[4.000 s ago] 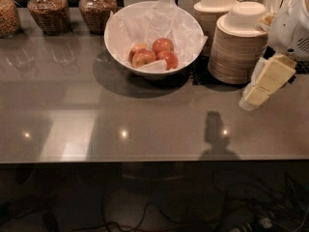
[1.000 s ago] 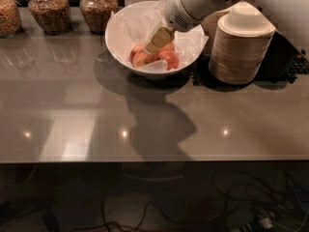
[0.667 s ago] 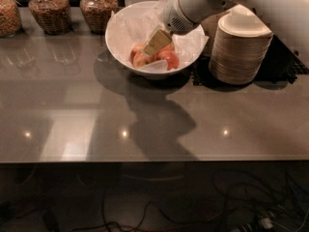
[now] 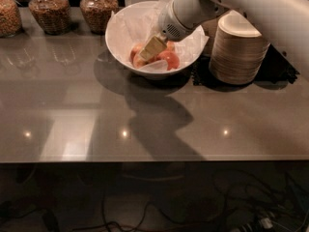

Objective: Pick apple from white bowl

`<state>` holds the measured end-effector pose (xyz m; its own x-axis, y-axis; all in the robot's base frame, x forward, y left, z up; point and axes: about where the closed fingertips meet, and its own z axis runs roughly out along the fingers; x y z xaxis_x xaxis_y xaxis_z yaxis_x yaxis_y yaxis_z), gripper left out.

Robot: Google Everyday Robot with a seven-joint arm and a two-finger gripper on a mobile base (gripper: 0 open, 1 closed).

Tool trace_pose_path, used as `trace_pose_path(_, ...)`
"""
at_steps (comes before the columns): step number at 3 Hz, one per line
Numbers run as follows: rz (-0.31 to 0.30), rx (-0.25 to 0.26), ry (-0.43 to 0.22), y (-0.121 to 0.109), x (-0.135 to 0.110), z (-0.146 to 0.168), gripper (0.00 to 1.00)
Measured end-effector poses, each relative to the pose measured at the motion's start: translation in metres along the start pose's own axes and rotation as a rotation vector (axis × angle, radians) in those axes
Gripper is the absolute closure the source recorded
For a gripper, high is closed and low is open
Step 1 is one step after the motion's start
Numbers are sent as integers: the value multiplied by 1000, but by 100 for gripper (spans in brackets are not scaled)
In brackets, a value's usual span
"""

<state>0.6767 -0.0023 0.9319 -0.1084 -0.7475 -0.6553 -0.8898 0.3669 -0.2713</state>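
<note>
Toward the back of the glossy grey surface [image 4: 145, 120]: big white bowl [image 4: 117, 45], lined with crinkled white paper [image 4: 133, 21]. Got a few reddish apples [image 4: 170, 60] bunched together down in the bottom of it. Coming in from the upper right, chunky white arm [image 4: 241, 4], angled down over the rim. Tan pincer [image 4: 153, 48] right inside the bowl, low over the apples, roughly between the left one and the right one. Touching them or just above, honestly can't tell. Same for the pincer's opening: can't make out how wide, nor any grip on an apple.

Just right of the bowl, tall stack of small paper bowls [image 4: 239, 52] on a black mat [image 4: 277, 69]. Along the back left, three glass jars [image 4: 48, 8] full of brownish stuff, leftmost cut off by the edge. Dark arm shadow [image 4: 154, 115] spread over the surface in front of the bowl. Tangle of cables [image 4: 227, 202] in the gloom underneath.
</note>
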Motion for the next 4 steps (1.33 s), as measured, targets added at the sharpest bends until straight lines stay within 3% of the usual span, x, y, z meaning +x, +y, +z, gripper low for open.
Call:
trace_pose_path(1, 16, -34, 0, 7, 2, 9, 38)
trace_pose_path(4, 38, -53, -21, 4, 5, 40, 40)
